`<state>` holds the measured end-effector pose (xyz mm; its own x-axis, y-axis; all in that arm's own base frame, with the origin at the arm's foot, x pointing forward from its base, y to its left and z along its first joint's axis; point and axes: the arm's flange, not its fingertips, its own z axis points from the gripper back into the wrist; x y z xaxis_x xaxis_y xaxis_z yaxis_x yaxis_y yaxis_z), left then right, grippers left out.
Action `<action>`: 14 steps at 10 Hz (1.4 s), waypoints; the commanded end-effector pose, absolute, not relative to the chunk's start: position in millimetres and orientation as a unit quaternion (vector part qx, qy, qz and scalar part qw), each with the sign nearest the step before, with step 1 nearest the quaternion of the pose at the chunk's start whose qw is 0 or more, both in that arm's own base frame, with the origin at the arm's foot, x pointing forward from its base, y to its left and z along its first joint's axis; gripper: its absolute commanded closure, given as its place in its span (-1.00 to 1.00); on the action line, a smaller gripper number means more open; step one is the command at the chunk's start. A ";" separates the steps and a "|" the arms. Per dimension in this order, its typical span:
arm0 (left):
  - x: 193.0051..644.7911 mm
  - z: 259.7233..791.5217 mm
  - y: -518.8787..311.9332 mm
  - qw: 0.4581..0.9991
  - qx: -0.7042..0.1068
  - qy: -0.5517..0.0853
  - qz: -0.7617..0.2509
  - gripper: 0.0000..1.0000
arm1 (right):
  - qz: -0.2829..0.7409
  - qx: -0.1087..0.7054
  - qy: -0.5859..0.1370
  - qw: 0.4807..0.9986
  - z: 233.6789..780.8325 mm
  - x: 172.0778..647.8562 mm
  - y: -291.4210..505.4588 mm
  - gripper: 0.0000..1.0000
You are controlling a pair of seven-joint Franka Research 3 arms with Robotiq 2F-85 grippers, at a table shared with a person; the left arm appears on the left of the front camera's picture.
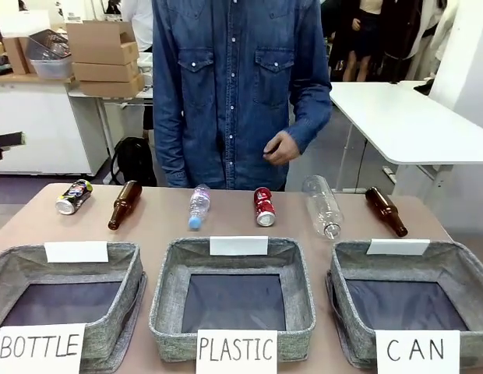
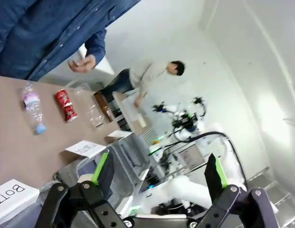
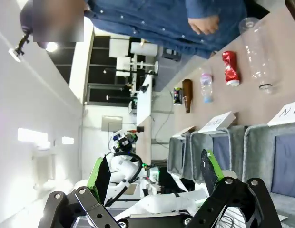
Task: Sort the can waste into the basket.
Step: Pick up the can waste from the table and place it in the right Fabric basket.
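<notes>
CAN basket (image 1: pixel 467 261): nearest the front camera at 5 o'clock, rightmost of three grey baskets, nothing in it.
Table (image 1: pixel 156 230): carries the baskets along its near edge and a row of bottles and cans along the far edge.
Left end effector (image 2: pixel 159 164): jaws spread wide, holding nothing, above the basket row.
Right end effector (image 3: pixel 154 164): jaws wide apart as well, nothing between the pads.
Clear bottle (image 1: pixel 322 206): on its side, between the red can and the brown bottle (image 1: pixel 386 210) at the row's right end.
Red can (image 1: pixel 264 206): dented, on its side at mid-row, at 10 o'clock from the CAN basket; long axis runs 12 to 6, one end facing the robot.
Dark can (image 1: pixel 74 196): far left of the row, well apart from the CAN basket; long axis runs about 1 to 7.
Key relation: the red can (image 3: pixel 230 69) lies at 10 o'clock from the right end effector, and that arm shares the CAN basket's side, so it looks the better choice. The dark can is probably nearer the left arm.
</notes>
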<state>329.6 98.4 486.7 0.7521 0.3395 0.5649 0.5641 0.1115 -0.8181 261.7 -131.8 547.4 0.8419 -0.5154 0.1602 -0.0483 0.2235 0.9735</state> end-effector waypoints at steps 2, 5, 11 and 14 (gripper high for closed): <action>331.6 482.0 104.7 0.634 -0.686 -0.348 -0.079 -1.00 | -0.152 0.618 -0.237 0.734 548.4 262.4 -135.3 -1.00; 331.6 482.0 104.7 0.634 -0.686 -0.348 -0.079 -1.00 | -0.086 0.519 -0.200 0.827 555.2 287.9 -93.5 -1.00; 331.6 482.0 104.7 0.634 -0.686 -0.348 -0.079 -1.00 | -0.027 0.484 -0.217 0.847 566.5 295.8 -82.8 -1.00; 331.6 482.0 104.7 0.634 -0.686 -0.348 -0.079 -1.00 | -0.060 0.476 -0.231 0.847 554.3 276.1 -97.3 -1.00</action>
<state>331.6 105.5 481.0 0.7579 0.3667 0.5395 0.5595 0.0597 -0.8267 275.7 -108.5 564.3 0.8830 -0.3420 0.3213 -0.1092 0.5162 0.8495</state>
